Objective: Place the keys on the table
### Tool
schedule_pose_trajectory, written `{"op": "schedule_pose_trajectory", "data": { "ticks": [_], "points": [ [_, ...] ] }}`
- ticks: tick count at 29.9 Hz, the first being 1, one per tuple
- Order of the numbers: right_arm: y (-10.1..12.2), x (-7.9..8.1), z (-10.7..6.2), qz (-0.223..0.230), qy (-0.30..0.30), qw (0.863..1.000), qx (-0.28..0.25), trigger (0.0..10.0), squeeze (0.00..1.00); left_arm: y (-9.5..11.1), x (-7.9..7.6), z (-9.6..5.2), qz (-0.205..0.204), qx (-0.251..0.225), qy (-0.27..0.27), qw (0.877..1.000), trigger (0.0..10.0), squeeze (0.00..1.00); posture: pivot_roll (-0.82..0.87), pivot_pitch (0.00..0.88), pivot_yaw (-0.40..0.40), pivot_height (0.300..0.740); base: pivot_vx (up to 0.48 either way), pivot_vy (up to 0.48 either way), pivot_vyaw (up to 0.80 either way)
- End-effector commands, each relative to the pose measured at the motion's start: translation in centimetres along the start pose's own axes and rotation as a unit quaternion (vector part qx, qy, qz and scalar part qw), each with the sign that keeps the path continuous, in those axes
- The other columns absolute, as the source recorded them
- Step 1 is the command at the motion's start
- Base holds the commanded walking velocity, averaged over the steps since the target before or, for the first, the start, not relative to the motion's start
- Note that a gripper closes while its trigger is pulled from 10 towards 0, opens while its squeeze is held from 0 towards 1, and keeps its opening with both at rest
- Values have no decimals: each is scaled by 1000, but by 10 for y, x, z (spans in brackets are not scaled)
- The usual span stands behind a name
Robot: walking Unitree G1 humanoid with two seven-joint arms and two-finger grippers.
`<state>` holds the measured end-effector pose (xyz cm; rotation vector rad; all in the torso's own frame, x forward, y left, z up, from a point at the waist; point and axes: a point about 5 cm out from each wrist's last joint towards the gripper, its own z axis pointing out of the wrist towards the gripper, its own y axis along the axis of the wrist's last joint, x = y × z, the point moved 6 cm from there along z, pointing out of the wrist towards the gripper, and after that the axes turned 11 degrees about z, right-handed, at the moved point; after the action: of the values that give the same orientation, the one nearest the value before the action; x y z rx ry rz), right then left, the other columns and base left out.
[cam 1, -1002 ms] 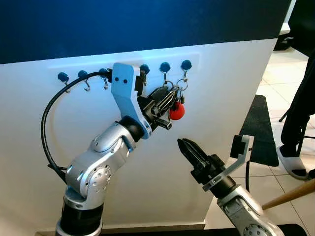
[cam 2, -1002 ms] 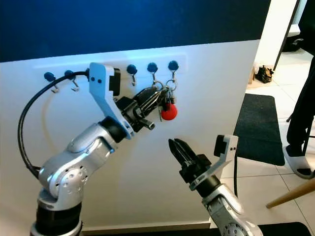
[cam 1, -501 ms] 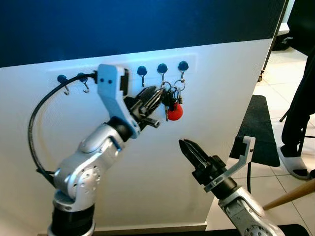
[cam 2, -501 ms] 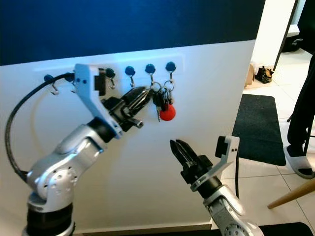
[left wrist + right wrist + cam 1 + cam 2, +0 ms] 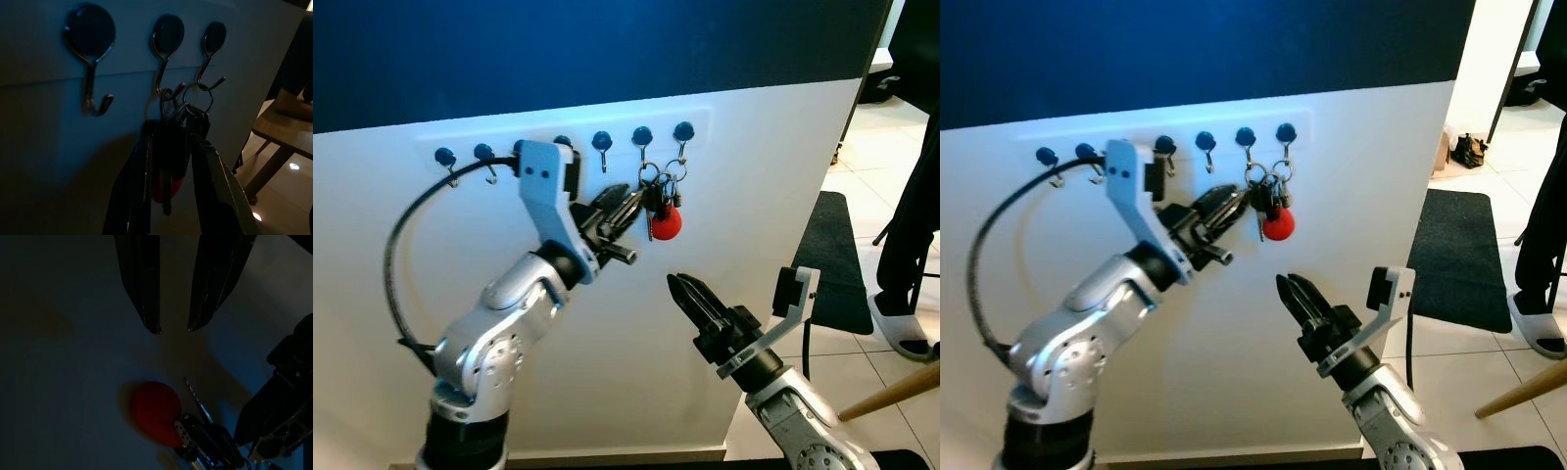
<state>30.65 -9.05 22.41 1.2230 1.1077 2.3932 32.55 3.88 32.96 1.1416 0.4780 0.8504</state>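
The right gripper (image 5: 690,297) is nearest to us. It hangs low in front of the white wall (image 5: 783,176), under the keys, with its two black fingers a little apart and nothing between them. It touches nothing. Higher up and closer to the wall, the left gripper (image 5: 628,206) reaches to the bunch of keys (image 5: 658,199). The bunch, with its red ball (image 5: 666,222), hangs from the hooks (image 5: 642,157) near the right end of the hook row on the wall. In the left wrist view the two fingers (image 5: 215,186) stand a small way apart on each side of the bunch, right beside it, and I cannot tell if they squeeze it yet. To do this step well, I think the fingers should close tight on the keys, then lift the rings up and off the hook tips before pulling away. Pulling straight out could snag the rings.
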Motion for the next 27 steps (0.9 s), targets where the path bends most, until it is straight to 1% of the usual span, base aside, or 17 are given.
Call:
{"op": "schedule_pose_trajectory", "data": {
  "ticks": [1, 6, 8, 16, 17, 18, 20, 21, 22, 23, 25, 26, 27],
  "points": [
    [-5, -1, -1, 4, -2, 1000, 9, 10000, 0, 4, -4, 4, -2, -11, -4, 1000, 10000, 0, 102, 152, 124, 740, 0, 0, 0],
    [-5, -1, -3, 3, -6, 1000, 6, 10000, 0, 3, 0, 9, -3, -12, 6, 1000, 10000, 0, 96, 152, 133, 740, 0, 0, 0],
    [-4, -2, -4, 2, -8, 1000, 4, 10000, 0, 3, 5, 11, -3, -13, 19, 1000, 10000, 0, 95, 153, 135, 740, 0, 0, 0],
    [-4, -2, -5, 2, -9, 1000, 2, 10000, 0, 2, 8, 10, -1, -12, 22, 1000, 10000, 0, 97, 152, 136, 740, 0, 0, 0],
    [-4, -2, -5, 3, -9, 1000, 3, 10000, 0, 2, 8, 10, -1, -12, 22, 1000, 9843, 0, 100, 151, 134, 740, 0, 0, 0],
    [-4, -2, -4, 3, -8, 1000, 3, 10000, 0, 2, 9, 9, -2, -11, 24, 1000, 8196, 0, 102, 151, 132, 740, 0, 0, 0],
    [-4, -2, -4, 3, -8, 1000, 3, 10000, 0, 2, 9, 9, -2, -11, 24, 1000, 8196, 0, 102, 151, 132, 740, 0, 0, 0],
    [-4, -2, -4, 3, -8, 1000, 4, 10000, 0, 1, 10, 8, -1, -10, 27, 1000, 6745, 0, 104, 151, 131, 740, 0, 0, 0],
    [-4, -2, -4, 3, -8, 1000, 4, 10000, 0, 1, 10, 8, -1, -10, 27, 1000, 6745, 0, 104, 151, 131, 740, 0, 0, 0],
    [-5, -2, -4, 4, -7, 1000, 4, 10000, 0, 1, 11, 7, -1, -9, 30, 1000, 4706, 0, 106, 152, 128, 740, 0, 0, 0],
    [-5, -2, -3, 5, -5, 1000, 6, 10000, 0, 0, 14, 5, 1, -7, 35, 999, 4000, 0, 106, 152, 125, 740, 0, 0, 0],
    [-5, -2, -3, 5, -5, 1000, 6, 10000, 0, 0, 14, 5, 1, -7, 35, 999, 4000, 0, 106, 152, 125, 740, 0, 0, 0],
    [-6, -1, -3, 5, -4, 1000, 7, 10000, 0, -1, 16, 3, 2, -6, 41, 999, 392, 0, 108, 153, 122, 740, 0, 0, 0]
  ]
}}
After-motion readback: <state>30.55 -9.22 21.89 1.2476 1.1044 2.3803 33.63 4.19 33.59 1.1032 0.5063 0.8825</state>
